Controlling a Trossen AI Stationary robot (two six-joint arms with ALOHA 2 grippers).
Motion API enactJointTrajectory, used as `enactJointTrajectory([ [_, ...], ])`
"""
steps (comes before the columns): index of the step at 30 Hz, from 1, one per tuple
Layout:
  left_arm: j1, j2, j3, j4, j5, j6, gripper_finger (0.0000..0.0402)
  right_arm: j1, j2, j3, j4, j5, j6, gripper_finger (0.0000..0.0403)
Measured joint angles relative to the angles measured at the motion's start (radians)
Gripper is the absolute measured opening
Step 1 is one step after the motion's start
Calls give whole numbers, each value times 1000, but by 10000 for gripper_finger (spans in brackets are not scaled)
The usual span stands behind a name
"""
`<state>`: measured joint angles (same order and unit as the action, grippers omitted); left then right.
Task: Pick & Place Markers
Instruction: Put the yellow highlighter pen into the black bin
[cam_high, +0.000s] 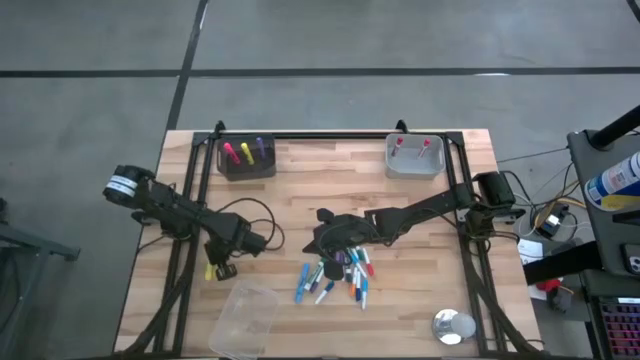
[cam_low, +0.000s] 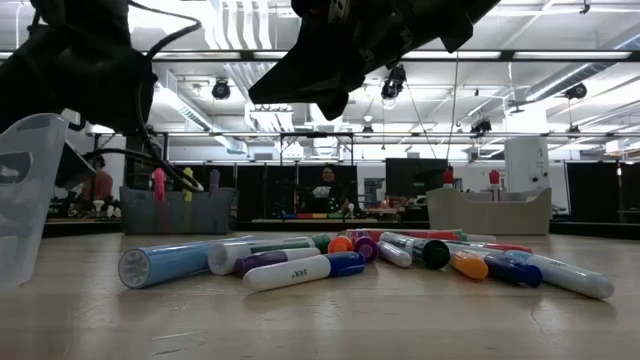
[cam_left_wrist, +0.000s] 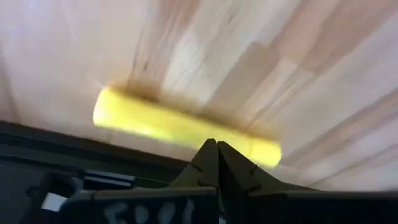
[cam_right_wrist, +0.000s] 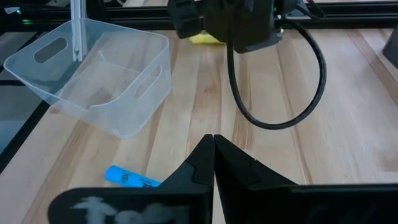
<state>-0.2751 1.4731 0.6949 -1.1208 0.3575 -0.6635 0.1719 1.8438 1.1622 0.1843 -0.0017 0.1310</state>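
While both of your arms were over the wooden table (cam_high: 300, 160), neither gripper held anything. Your left gripper (cam_left_wrist: 216, 148) had its jaws pressed fully together, tips meeting just above a yellow marker (cam_left_wrist: 180, 126) that lay flat on the boards near the table's left edge; whether the tips touched it could not be told. Your right gripper (cam_right_wrist: 213, 142) was likewise clenched with nothing between its jaws, poised over the near-left side of the pile of markers (cam_high: 340, 275) at the table's middle front, with a light-blue marker (cam_right_wrist: 132, 178) lying on the wood beside its tips. In the low view the pile showed blue, purple, orange, green and white barrels. A dark bin (cam_high: 246, 160) at the far left held pink, yellow and purple markers upright, and a grey bin (cam_high: 414, 158) at the far right held two red-capped ones. A clear plastic tub (cam_high: 243, 320) stood upright at the front left. Printing on one white barrel (cam_low: 290, 274) and white lettering on both gripper bodies were too blurred to read.
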Motion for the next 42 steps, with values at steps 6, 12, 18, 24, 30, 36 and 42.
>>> enactJointTrajectory([
  [6, 2, 0, -17, -25, 1, 9, 0, 0, 0, 0, 0, 0, 0, 8],
  [12, 1, -20, -3, -104, -60, 14, 0, 0, 0, 0, -2, 0, -1, 8],
  [18, 2, -38, 1, -156, -114, 49, 0, 0, 0, 0, -2, 1, -3, 8],
  [24, 3, -97, 36, -162, -186, 28, 0, 0, -1, 0, -16, 1, -3, 8],
  [30, 5, -186, 109, -162, -300, 0, 0, 0, -26, 6, -80, 5, -1, 8],
  [36, 5, -276, 156, -130, -516, -70, 0, 0, -52, 11, -158, 33, -8, 8],
  [42, 18, -299, 184, -21, -683, -152, 0, -1, -66, 11, -237, 106, 14, 8],
])
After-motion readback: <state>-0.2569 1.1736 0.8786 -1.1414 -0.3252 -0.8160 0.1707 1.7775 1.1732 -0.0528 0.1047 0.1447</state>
